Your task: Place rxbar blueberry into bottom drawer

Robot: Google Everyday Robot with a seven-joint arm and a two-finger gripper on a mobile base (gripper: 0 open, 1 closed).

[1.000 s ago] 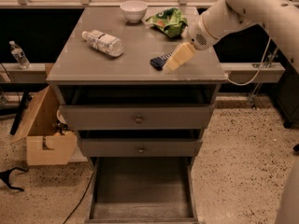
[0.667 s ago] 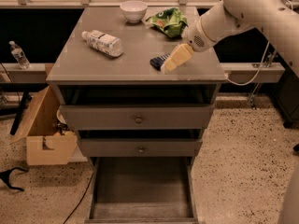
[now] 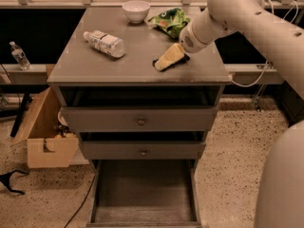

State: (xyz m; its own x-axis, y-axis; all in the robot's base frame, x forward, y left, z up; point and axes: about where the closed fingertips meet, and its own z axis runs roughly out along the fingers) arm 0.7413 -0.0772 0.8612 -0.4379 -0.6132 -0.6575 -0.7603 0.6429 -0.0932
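Note:
The rxbar blueberry [image 3: 183,58] lies on the grey cabinet top [image 3: 118,63], right of centre. Only dark edges of its wrapper show around the gripper. My gripper [image 3: 163,61] is just above the bar and covers most of it, with the pale arm coming in from the upper right. The bottom drawer [image 3: 142,194] is pulled out at the foot of the cabinet, and its plain grey floor is bare.
On the cabinet top are a clear plastic bottle [image 3: 104,42] lying on its side, a white bowl [image 3: 136,9] and a green snack bag [image 3: 170,20]. The two upper drawers [image 3: 141,121] stand slightly open. A cardboard box [image 3: 45,137] sits on the floor at left.
My gripper has moved a little to the left and lower over the bar, so it now covers more of the bar. Nothing else has moved.

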